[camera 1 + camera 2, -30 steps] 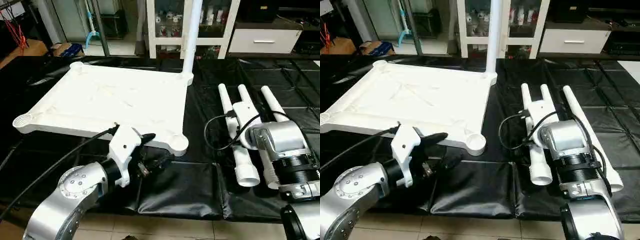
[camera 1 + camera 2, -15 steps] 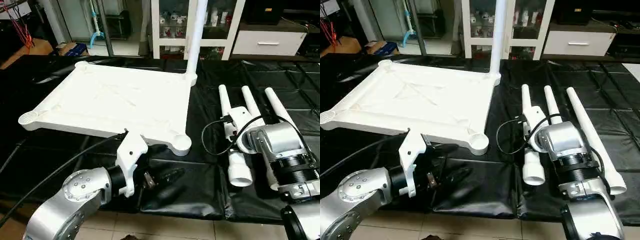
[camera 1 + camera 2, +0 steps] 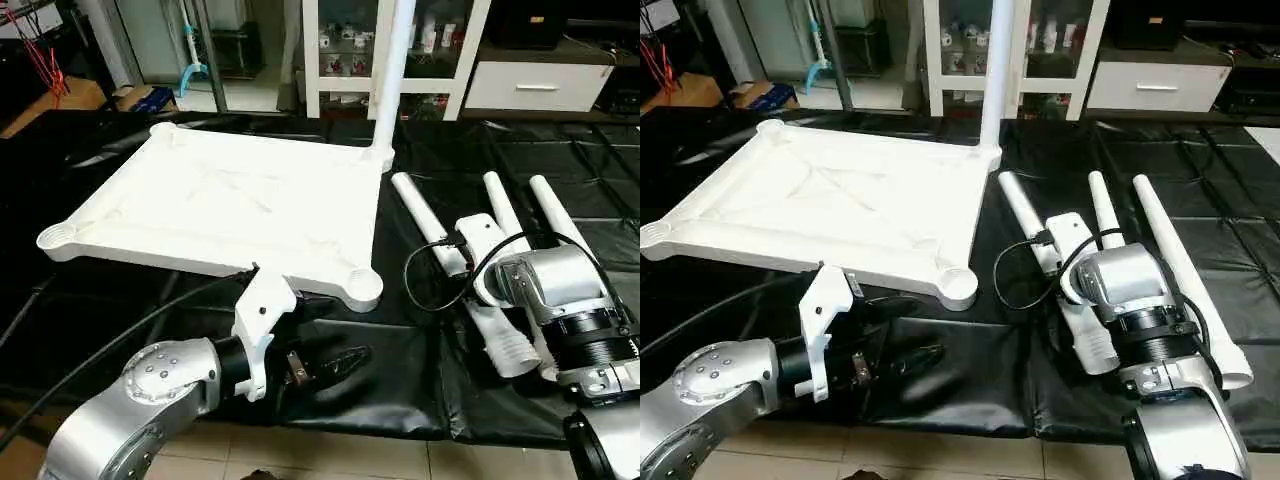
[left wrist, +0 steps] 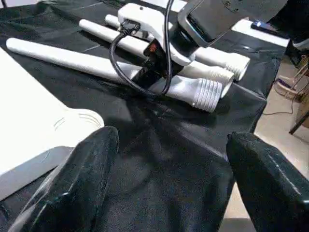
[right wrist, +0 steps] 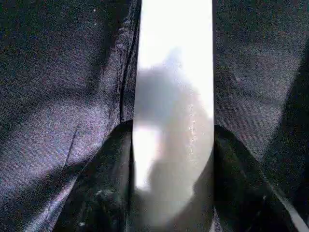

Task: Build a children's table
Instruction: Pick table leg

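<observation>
The white tabletop [image 3: 220,200] lies underside up on the black mat, with one white leg [image 3: 385,70] standing upright in its far right corner socket. To its right lie three more legs. My right gripper [image 5: 173,159] is shut on the nearest of them [image 3: 420,210], which lies slanted, both black fingers [image 5: 113,159] pressed against its sides. The other two legs [image 3: 498,200] [image 3: 555,215] lie straight beside it. My left gripper [image 4: 169,145] is open over the mat, just in front of the tabletop's near right corner socket [image 3: 362,283], holding nothing.
A white glass-door cabinet [image 3: 440,50] and a white drawer unit [image 3: 535,85] stand behind the table. The black mat [image 3: 400,390] ends at the front edge over the tiled floor. A black cable [image 3: 100,340] runs to my left wrist.
My right gripper has closed on the nearest lying leg and swung it aslant, thin end toward the tabletop. My left gripper has shifted a little over the mat, at the same height.
</observation>
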`<state>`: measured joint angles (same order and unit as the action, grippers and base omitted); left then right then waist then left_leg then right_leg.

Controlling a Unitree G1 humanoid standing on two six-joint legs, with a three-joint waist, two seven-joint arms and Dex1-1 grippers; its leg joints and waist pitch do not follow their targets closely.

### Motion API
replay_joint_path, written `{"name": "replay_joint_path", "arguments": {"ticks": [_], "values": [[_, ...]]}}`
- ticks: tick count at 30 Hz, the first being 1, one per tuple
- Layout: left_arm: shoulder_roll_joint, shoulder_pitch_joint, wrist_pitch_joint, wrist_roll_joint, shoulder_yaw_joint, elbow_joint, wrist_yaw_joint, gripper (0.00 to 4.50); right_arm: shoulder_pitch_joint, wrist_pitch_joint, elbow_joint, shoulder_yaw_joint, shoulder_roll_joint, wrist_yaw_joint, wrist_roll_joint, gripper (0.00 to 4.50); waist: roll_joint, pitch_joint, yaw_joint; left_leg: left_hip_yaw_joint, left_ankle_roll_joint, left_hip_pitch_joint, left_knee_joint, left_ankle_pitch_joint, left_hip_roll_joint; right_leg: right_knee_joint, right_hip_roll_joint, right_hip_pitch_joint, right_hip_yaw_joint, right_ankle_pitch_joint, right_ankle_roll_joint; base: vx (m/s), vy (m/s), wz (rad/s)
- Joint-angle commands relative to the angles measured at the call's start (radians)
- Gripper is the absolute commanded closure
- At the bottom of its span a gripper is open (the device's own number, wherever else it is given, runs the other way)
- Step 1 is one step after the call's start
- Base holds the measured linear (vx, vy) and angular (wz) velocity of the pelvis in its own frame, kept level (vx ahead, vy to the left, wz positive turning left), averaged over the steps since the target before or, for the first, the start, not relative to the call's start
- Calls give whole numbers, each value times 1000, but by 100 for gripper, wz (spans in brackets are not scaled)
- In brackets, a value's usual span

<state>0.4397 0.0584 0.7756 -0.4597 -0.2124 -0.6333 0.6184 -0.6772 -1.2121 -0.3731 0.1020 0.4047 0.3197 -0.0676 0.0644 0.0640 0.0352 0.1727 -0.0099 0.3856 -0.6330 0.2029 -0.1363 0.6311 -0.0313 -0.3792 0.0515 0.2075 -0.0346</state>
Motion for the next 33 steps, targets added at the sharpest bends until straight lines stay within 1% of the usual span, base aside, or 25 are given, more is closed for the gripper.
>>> {"name": "replay_joint_path", "arguments": {"ticks": [1,2,3,5,6,7,11,12,15,16,17,19,20,22,23,24,25,26,27,28,29,30,31,32,33], "values": [[8,16,11,-7,15,-16,-6,51,0,6,-2,-32,0,-16,1,269,-5,-63,2,-42,-36,-22,76,169,-88,-84,-114,33,-65,237,-179,0,0,0],[6,19,13,-11,23,-15,-8,51,-2,6,-1,-44,-1,-19,-2,271,-7,-63,0,-41,-37,-21,76,168,-88,-84,-113,34,-65,231,-180,0,0,0],[3,22,17,-19,32,-13,-11,51,-7,3,0,-64,-4,-24,-8,272,-4,-64,1,-42,-38,-21,76,166,-88,-82,-113,35,-65,225,-181,0,0,0],[-6,30,23,-42,58,-5,-14,23,-24,-2,6,-107,0,-39,-16,273,-2,-66,1,-42,-38,-20,74,153,-87,-80,-112,37,-64,192,-189,0,0,0],[-8,32,24,-45,62,-3,-15,16,-27,-3,10,-113,2,-41,-17,273,-5,-67,0,-41,-35,-19,74,142,-86,-79,-111,39,-63,174,-194,0,0,0],[-12,36,26,-51,70,0,-18,16,-32,-4,16,-123,5,-44,-18,273,-3,-68,1,-40,-32,-19,72,134,-86,-78,-112,40,-63,161,-198,0,0,0],[-45,68,17,-85,121,20,-40,0,-79,-46,96,-183,33,-39,-38,273,0,-69,2,-40,-19,-20,69,121,-84,-76,-110,42,-62,152,-206,0,0,0],[-45,68,17,-85,121,20,-40,0,-79,-46,96,-183,33,-39,-38,273,-1,-68,2,-39,-16,-19,70,123,-84,-78,-109,42,-62,160,-203,0,0,0],[-78,101,13,-89,162,51,-84,0,-92,-45,132,-182,41,-20,-50,273,-1,-66,2,-41,-13,-20,70,135,-85,-80,-110,42,-62,191,-196,0,0,0],[-91,114,9,-87,177,62,-104,0,-97,-38,139,-189,36,-14,-58,273,-1,-66,2,-40,-11,-18,70,133,-84,-80,-111,42,-62,194,-195,0,0,0],[-122,141,6,-98,217,78,-146,0,-109,-4,157,-212,26,-8,-75,273,-4,-68,3,-38,-7,-20,67,128,-84,-83,-111,41,-64,194,-194,0,0,0],[-133,150,11,-110,233,82,-159,0,-113,11,163,-221,23,-8,-79,274,-3,-70,4,-39,-6,-19,65,113,-85,-81,-111,42,-63,179,-200,0,0,0],[-159,183,14,-118,277,96,-209,0,-132,36,178,-279,2,-2,-119,274,-3,-71,4,-38,0,-17,65,107,-84,-79,-111,43,-63,166,-202,0,0,0],[-173,201,19,-124,299,103,-235,0,-141,45,184,-303,-6,3,-135,274,-4,-73,6,-39,4,-18,64,97,-84,-77,-109,43,-61,150,-206,0,0,0],[-212,265,29,-149,357,139,-304,0,-162,76,188,-360,-31,26,-187,274,-3,-73,7,-41,6,-18,64,91,-85,-76,-110,43,-60,143,-208,0,0,0],[-239,319,42,-166,399,176,-361,0,-171,104,189,-378,-40,57,-219,274,-9,-75,11,-35,12,-20,59,91,-81,-75,-110,44,-62,138,-214,0,0,0],[-246,336,43,-169,410,190,-376,0,-171,114,191,-378,-43,70,-228,274,-9,-75,11,-35,12,-20,59,91,-81,-75,-110,44,-62,138,-214,0,0,0],[-266,381,48,-179,438,231,-417,0,-167,142,197,-375,-50,109,-254,274,-11,-76,12,-37,23,-16,59,79,-81,-74,-110,45,-59,131,-216,0,0,0],[-266,381,48,-179,438,231,-417,0,-167,142,197,-375,-50,109,-254,274,-12,-75,18,-39,33,-16,58,70,-84,-75,-112,45,-60,127,-208,0,0,0],[-292,497,26,-206,473,330,-453,0,-150,182,232,-361,-91,235,-341,275,-23,-76,20,-35,50,-13,58,54,-81,-74,-114,47,-59,119,-206,0,0,0],[-301,539,21,-216,483,361,-462,0,-140,201,249,-355,-106,285,-376,275,-17,-76,25,-33,55,-16,55,58,-80,-78,-114,42,-60,129,-201,0,0,0],[-313,582,19,-231,491,389,-466,0,-130,215,265,-357,-124,334,-415,275,-16,-78,27,-37,64,-12,57,45,-83,-73,-115,45,-59,114,-198,0,0,0],[-323,608,21,-246,495,402,-468,0,-123,227,276,-359,-134,360,-436,275,-27,-79,27,-36,71,-13,57,43,-84,-75,-116,46,-58,109,-195,0,0,0],[-338,638,32,-265,504,419,-479,0,-114,225,290,-372,-149,391,-472,275,-23,-82,33,-43,79,-13,59,10,-93,-64,-120,45,-55,69,-208,0,0,0],[-347,655,39,-276,510,428,-486,0,-109,224,297,-379,-158,408,-491,275,-22,-82,36,-39,80,-15,57,5,-92,-65,-120,41,-57,59,-213,0,0,0]]}}
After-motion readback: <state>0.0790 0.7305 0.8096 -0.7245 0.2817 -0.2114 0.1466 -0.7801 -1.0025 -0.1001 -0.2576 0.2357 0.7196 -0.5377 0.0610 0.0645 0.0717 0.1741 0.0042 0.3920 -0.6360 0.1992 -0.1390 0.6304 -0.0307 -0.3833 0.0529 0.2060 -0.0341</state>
